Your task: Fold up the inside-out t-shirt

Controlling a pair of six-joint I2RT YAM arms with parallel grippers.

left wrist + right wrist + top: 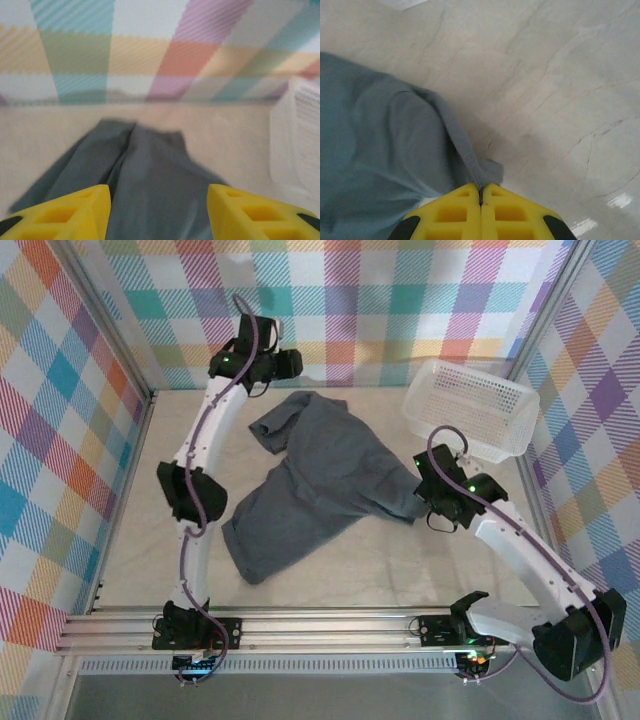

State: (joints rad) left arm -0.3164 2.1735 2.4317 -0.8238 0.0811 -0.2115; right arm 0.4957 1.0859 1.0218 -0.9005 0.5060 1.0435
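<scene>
Top external view has the inside-out t-shirt [320,480] lying loosely spread on the pale table [400,565], a dark slate-grey shape running on a slant from the far middle down toward the near left, rumpled and with a sleeve bunched at its far end. The white mesh basket [470,405] sits in the far right corner, tilted a little and apart from the cloth. The left gripper [285,365] is held at the far side of the table, close to the checked wall [400,300] and just beyond the shirt's far end. Seen from the left wrist, its two yellow fingers [75,210] stand well apart with nothing pinched between them. The grey cloth lies on the table below and ahead of the left gripper [159,200], and the basket [300,135] shows as a blur at the right edge. The right gripper [422,505] is held well above the table at the shirt's right-hand edge. From the right wrist, the right gripper [481,189] has its yellow fingers pressed together, with a raised fold of the shirt's hem [470,160] running straight into the seam between the tips, so it pinches the cloth there while the rest of the shirt [375,150] spreads off to the left over bare table [560,100]
</scene>
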